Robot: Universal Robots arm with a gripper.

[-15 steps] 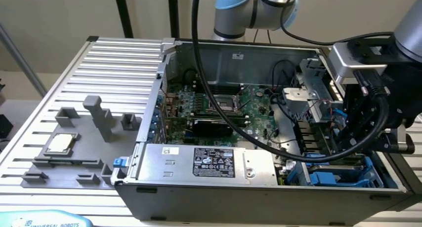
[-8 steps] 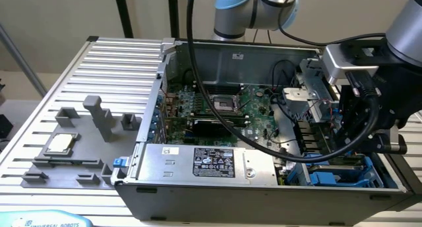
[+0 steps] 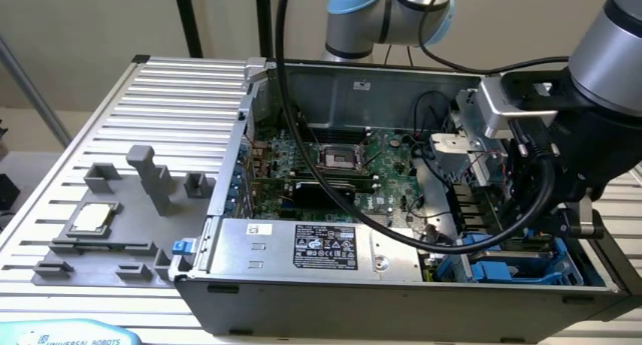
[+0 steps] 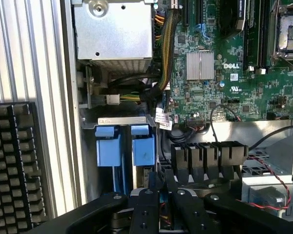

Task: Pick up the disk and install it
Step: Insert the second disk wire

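Note:
The disk stands edge-on in the drive bay at the open computer case's corner, and I see mainly its blue carrier [image 4: 143, 148]. In the exterior view the blue carrier [image 3: 507, 272] lies low in the case at the exterior view's right. My gripper [image 4: 159, 192] reaches down into that bay, with its black fingers [image 4: 145, 204] drawn close together beside the carrier. The disk's metal body is hidden below the fingers. A second blue tab [image 4: 109, 146] sits beside the first.
A grey power supply box [image 3: 301, 243] fills the case's near side, beside the motherboard [image 3: 341, 164] with its bare socket. Bundled cables [image 4: 163, 63] run close to the bay. A square silver chip [image 3: 90, 219] rests on the grey fixture outside the case.

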